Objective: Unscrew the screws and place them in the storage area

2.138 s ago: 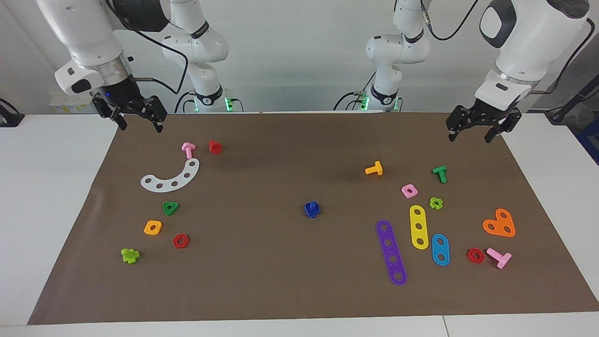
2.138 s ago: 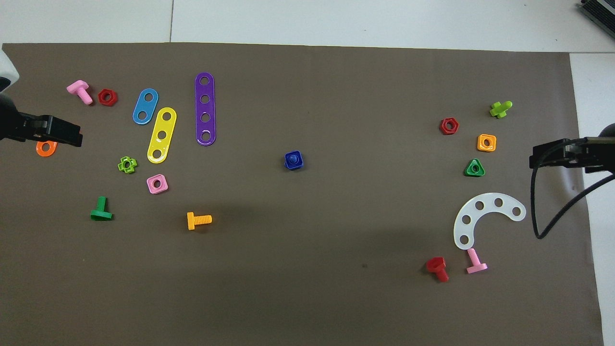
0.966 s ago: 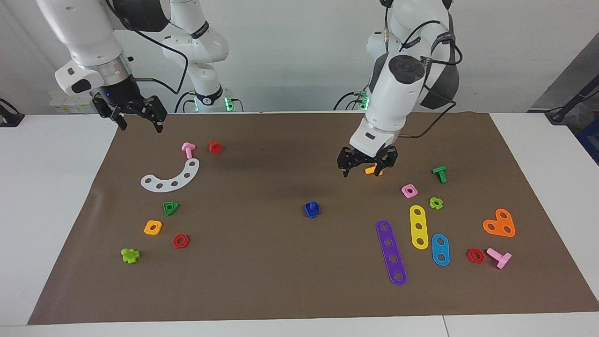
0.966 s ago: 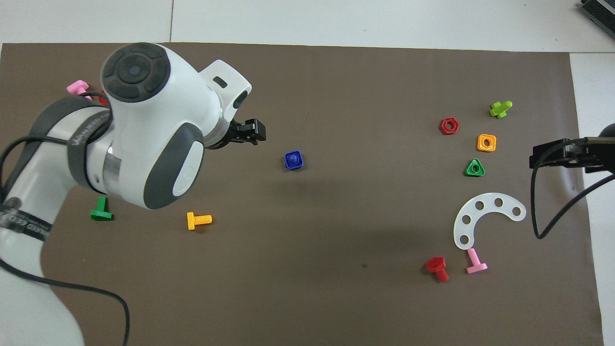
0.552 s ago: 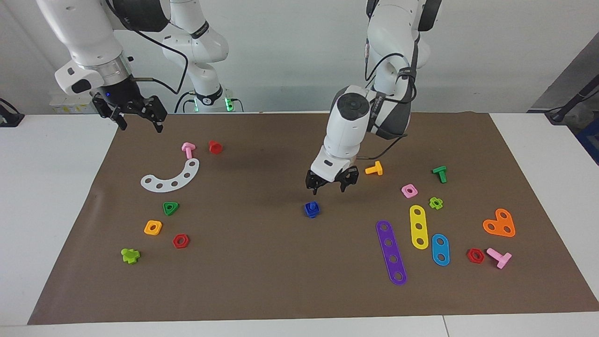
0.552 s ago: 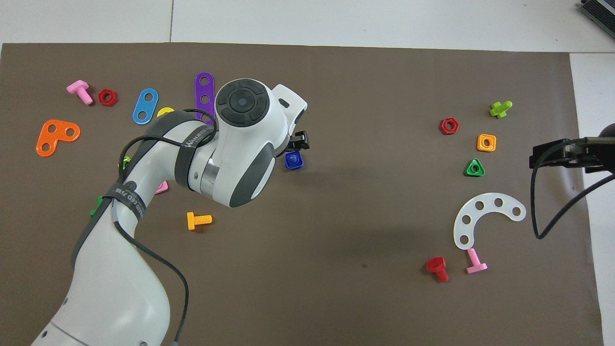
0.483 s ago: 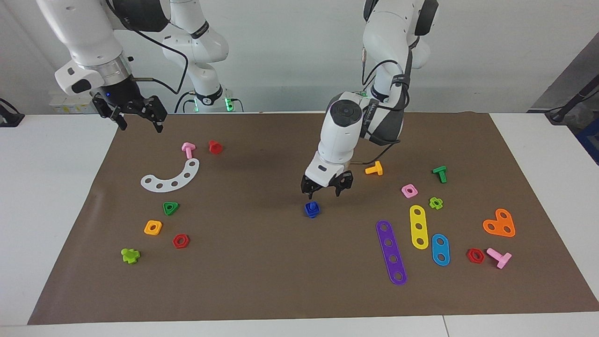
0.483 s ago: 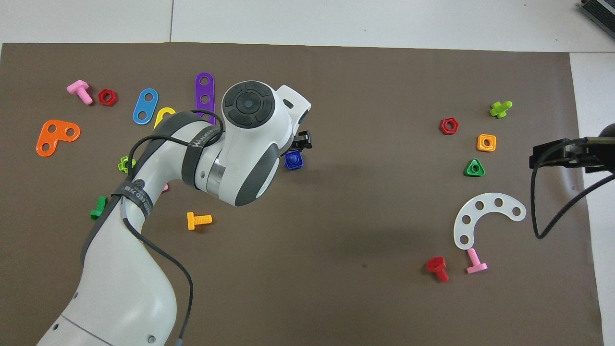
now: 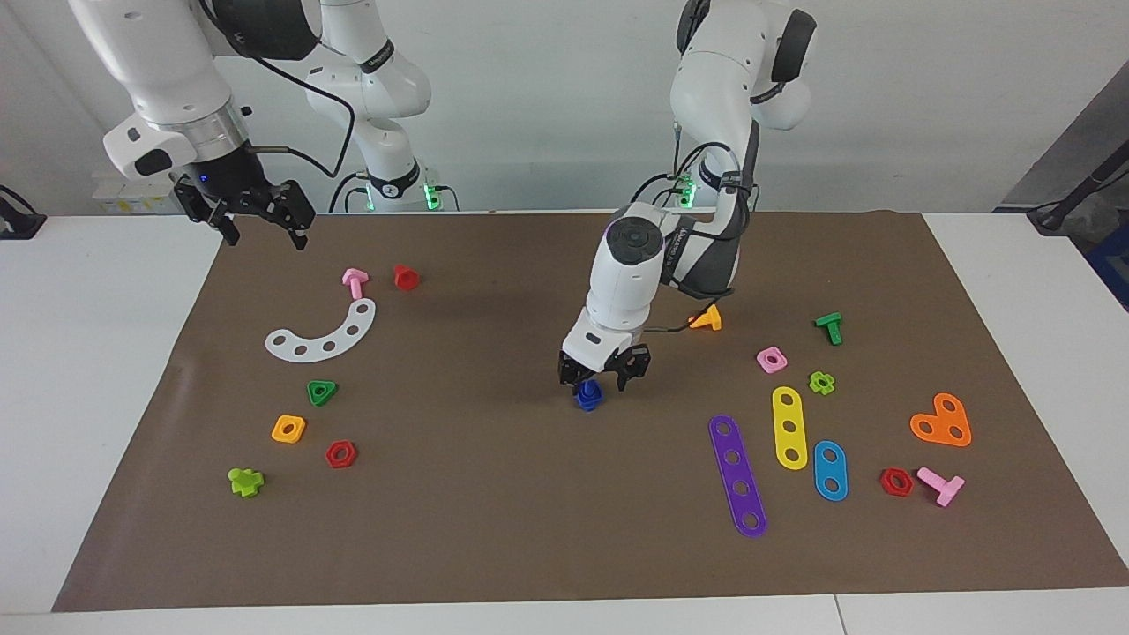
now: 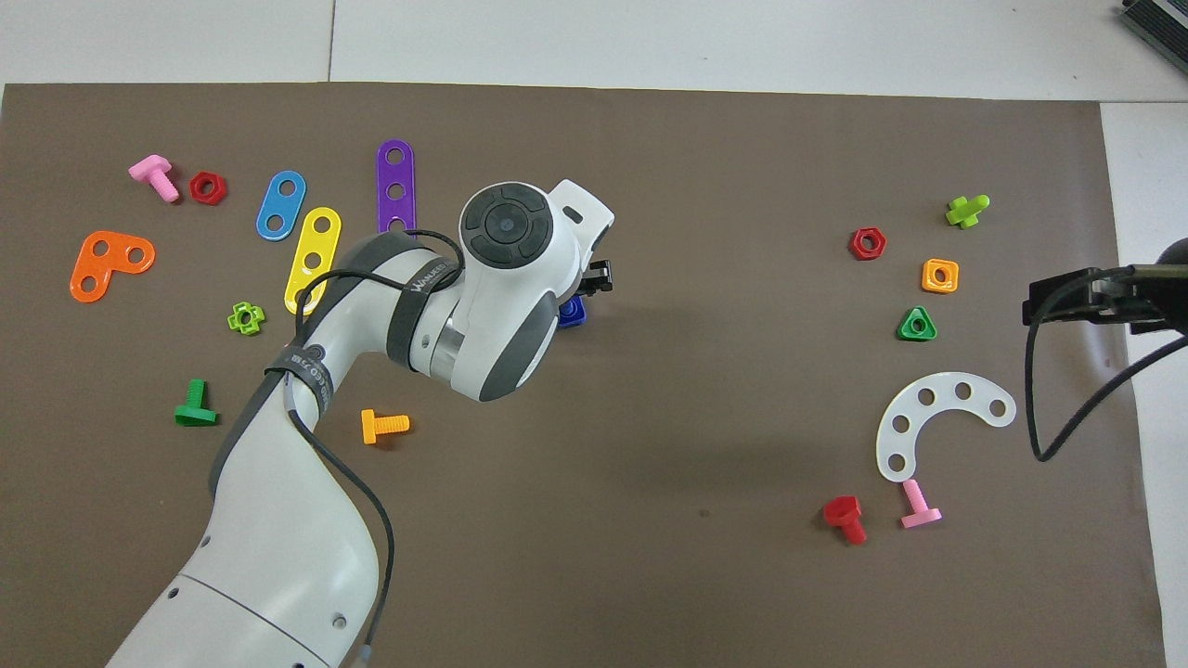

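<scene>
The blue screw (image 9: 588,395) is located at the middle of the brown mat (image 9: 494,529), seated upright in a blue nut. The left gripper (image 9: 603,381) is positioned directly over it, fingers spread to either side of the screw; contact cannot be determined. The right gripper (image 9: 262,227) is held in the air over the mat's edge at the right arm's end, fingers wide apart, arm waiting
</scene>
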Robot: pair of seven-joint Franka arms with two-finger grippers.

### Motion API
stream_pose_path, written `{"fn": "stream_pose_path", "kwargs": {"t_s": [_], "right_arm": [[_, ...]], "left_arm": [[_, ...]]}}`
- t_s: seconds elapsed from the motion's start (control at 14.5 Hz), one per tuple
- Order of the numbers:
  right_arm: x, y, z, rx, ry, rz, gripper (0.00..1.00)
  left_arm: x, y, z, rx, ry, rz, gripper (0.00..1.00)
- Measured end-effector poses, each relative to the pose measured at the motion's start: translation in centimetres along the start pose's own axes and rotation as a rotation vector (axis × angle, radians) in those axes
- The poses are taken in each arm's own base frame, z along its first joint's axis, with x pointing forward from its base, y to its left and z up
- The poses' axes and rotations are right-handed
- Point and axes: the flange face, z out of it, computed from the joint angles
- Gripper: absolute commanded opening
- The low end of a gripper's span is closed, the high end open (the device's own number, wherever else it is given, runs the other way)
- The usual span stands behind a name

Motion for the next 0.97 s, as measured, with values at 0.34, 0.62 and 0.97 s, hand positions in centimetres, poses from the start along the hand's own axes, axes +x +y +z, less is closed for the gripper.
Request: {"fn": "stream_pose_path", "kwargs": {"t_s": [0.34, 0.62, 0.97], "right_arm": [[0.0, 0.0, 0.0, 0.0, 0.0, 0.0, 1.0], [0.0, 0.0, 0.0, 0.0, 0.0, 0.0, 1.0], [0.0, 0.0, 0.0, 0.0, 0.0, 0.0, 1.0]], "left_arm": [[-1.6, 0.6, 2.3, 0.009, -0.011, 0.019, 0.79], [-1.5, 0.4, 3.0, 0.014, -0.015, 0.017, 0.75], [-1.5, 0.4, 3.7, 0.016, -0.015, 0.017, 0.69]]}}
